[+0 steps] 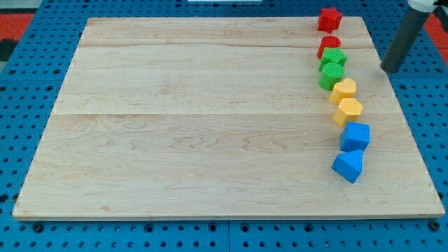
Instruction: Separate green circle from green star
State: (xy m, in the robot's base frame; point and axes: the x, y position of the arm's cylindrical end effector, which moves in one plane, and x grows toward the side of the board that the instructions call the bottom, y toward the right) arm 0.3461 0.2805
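The green star [334, 57] and the green circle [331, 75] touch each other near the view's right edge of the wooden board [196, 119], the star above the circle. My tip [392, 70] is at the end of the dark rod, to the right of both green blocks and apart from them, near the board's right edge.
The blocks form a column down the right side: a red block [329, 19] at the top, a red block [329, 45] touching the star, two yellow blocks [344, 89] [348, 110] below the circle, then a blue block [355, 135] and a blue triangle-like block [348, 166].
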